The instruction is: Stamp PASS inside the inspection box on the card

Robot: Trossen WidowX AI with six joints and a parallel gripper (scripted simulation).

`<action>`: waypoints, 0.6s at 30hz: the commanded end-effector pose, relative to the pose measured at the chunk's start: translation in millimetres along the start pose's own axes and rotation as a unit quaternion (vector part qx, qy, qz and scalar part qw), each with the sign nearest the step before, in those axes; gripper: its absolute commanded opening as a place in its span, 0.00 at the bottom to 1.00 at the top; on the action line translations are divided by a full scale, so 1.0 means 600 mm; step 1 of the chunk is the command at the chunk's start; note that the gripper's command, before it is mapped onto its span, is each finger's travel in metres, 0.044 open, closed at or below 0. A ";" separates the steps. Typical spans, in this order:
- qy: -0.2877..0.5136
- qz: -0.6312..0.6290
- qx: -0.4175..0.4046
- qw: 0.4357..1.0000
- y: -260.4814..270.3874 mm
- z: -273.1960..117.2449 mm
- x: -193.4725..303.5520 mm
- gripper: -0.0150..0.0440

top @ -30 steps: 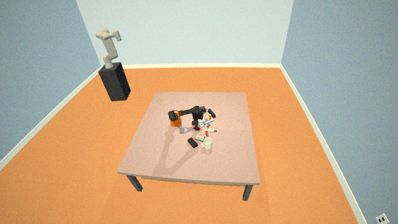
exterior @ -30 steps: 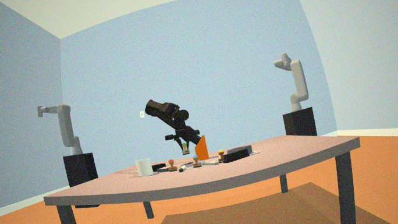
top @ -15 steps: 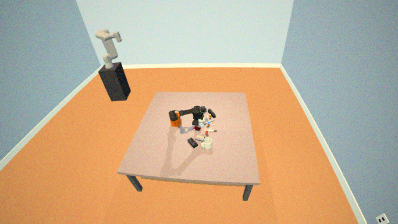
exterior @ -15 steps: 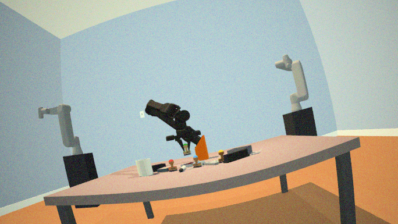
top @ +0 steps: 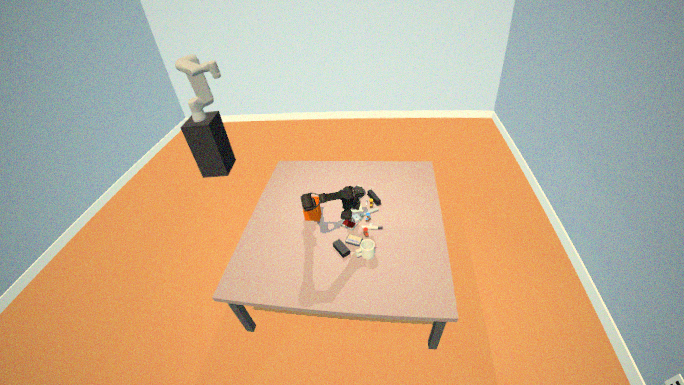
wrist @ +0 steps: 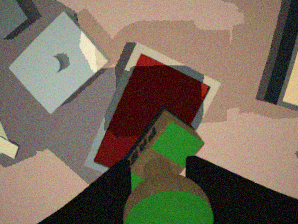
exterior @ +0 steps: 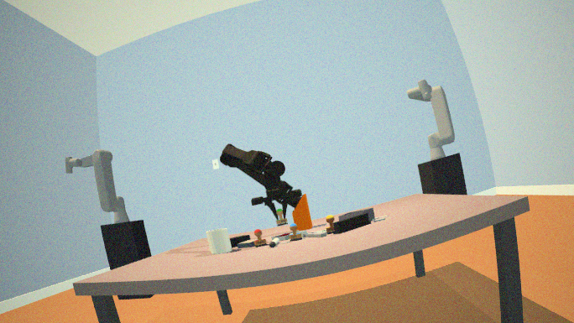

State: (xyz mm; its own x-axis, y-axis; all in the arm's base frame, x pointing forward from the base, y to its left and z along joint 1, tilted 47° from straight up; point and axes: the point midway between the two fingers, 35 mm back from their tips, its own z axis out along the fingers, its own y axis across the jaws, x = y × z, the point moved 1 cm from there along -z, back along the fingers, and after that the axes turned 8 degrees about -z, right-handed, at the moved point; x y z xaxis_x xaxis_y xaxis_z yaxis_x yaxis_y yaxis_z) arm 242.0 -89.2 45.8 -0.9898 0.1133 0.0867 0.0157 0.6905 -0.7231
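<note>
My gripper (wrist: 157,168) (exterior: 280,216) is shut on a wooden stamp (wrist: 172,142) (exterior: 281,221) with a green round knob and a green patch on its base. Dark letters on the base's side are too blurred to read surely. The stamp is over the near edge of an open red ink pad (wrist: 160,92) (top: 349,223) in a pale tray, and a shadow covers much of the red. It looks raised above the pad; contact cannot be seen. The card and its inspection box cannot be made out surely.
Stamps with red (exterior: 258,231), blue (exterior: 294,226) and yellow (exterior: 330,217) knobs stand on the table. A white mug (top: 368,249) (exterior: 218,241), a black block (top: 341,248), a pale-labelled tin (top: 354,239) and a white marker (top: 373,227) lie around. A pale square piece (wrist: 37,65) is beside the pad.
</note>
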 end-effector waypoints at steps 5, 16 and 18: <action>0.001 -0.003 0.002 1.000 0.000 0.011 0.001 0.25; 0.002 -0.002 0.002 1.000 0.000 0.023 0.001 0.25; 0.002 -0.002 0.002 1.000 0.000 0.025 0.001 0.25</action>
State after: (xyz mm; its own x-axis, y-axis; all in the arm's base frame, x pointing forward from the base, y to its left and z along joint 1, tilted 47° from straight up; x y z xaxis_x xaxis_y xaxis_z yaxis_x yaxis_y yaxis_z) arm 240.6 -97.8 37.6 -0.9898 0.1142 0.0855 0.0172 0.6905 -0.7232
